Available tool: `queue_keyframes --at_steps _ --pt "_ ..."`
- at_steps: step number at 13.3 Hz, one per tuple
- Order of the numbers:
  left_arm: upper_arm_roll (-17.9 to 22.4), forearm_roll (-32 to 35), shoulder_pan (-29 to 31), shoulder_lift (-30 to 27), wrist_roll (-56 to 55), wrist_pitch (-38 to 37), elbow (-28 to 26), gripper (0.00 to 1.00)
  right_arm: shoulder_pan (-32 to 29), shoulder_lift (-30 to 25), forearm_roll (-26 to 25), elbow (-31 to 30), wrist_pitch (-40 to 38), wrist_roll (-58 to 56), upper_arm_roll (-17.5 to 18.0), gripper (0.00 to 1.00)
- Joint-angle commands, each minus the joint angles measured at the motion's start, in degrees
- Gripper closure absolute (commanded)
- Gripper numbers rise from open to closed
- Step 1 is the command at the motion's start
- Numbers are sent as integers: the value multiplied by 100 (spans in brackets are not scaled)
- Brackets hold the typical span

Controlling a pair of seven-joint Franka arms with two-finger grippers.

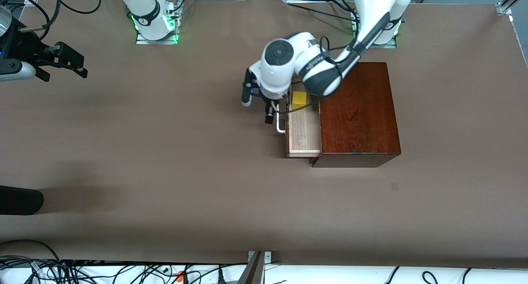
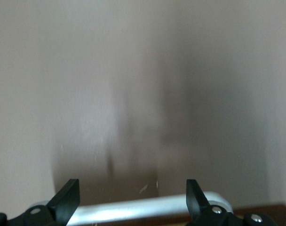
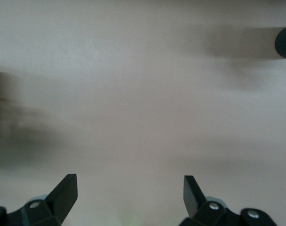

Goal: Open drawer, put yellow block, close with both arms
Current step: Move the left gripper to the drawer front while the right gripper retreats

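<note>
The dark reddish-brown wooden box (image 1: 359,111) stands toward the left arm's end of the table. Its drawer (image 1: 304,131) is pulled partway out, showing the pale interior. The yellow block (image 1: 299,99) lies inside the drawer, at the end farther from the front camera. My left gripper (image 1: 273,112) is in front of the drawer at the white handle (image 1: 281,123). In the left wrist view the left gripper (image 2: 132,197) is open, and the handle (image 2: 133,208) runs between its fingers without being gripped. My right gripper (image 1: 62,61) waits, open and empty, over bare table at the right arm's end; it also shows in the right wrist view (image 3: 130,193).
A black rounded object (image 1: 20,199) juts in at the table's edge at the right arm's end, nearer the front camera; it also shows in the right wrist view (image 3: 285,41). Brown tabletop (image 1: 165,152) lies in front of the drawer. Cables run along the table's near edge.
</note>
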Motion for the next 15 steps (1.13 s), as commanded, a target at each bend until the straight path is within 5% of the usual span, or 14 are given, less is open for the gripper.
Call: queue_keyframes --at_steps 1,15 --pt "-70 143 316 -33 364 -440 80 0 32 -2 -180 -11 16 85 29 0" --pt "115 653 720 -165 531 -1549 177 0 24 288 -75 120 69 155 21 0"
